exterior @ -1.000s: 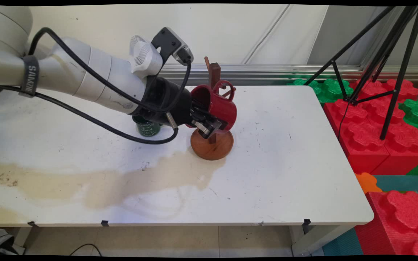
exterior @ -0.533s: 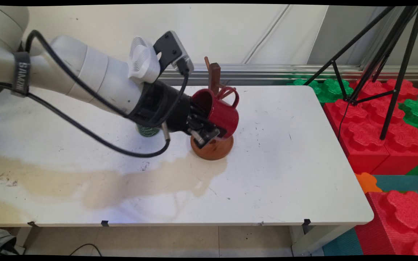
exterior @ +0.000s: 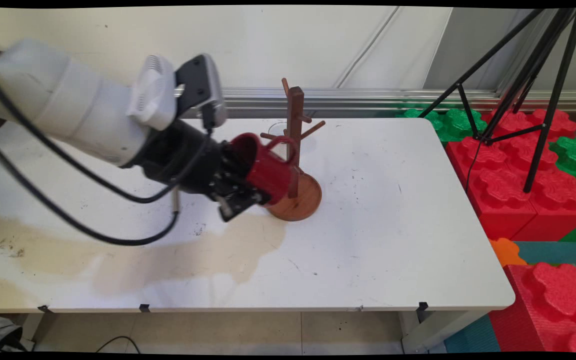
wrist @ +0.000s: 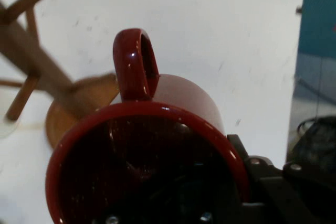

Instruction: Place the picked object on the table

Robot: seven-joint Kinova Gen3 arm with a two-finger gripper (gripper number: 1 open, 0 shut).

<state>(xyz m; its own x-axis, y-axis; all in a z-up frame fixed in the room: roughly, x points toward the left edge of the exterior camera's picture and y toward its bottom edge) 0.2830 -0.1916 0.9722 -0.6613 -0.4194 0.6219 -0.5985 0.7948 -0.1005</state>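
The gripper (exterior: pixel 240 192) is holding a red mug (exterior: pixel 267 167) by its rim, the fingers pinching the mug's wall, one inside the mouth and one outside, as the hand view is showing at the picture's lower right. The mug is hanging clear of the table (exterior: pixel 393 240), tilted: its long axis is slanting steeply down, its open mouth is facing up and back toward the arm at the picture's left, and its base is pointing right toward the wooden mug tree (exterior: pixel 295 150). The handle (exterior: pixel 284 145) is sticking out from the mug's upper side. In the hand view the mug (wrist: pixel 157 145) is filling the lower half, its dark inside is holding nothing that can be seen, and its handle (wrist: pixel 135 65) is rising straight up.

Under and in front of the gripper the arm's broad tan shadow (exterior: pixel 168 250) is falling across the table toward the left edge.

Just beyond the mug, the mug tree is standing upright on its round base (exterior: pixel 300 200), its pegs bare; the mug is just beside its post, and whether they are touching cannot be told. No lettering on the mug can be read.
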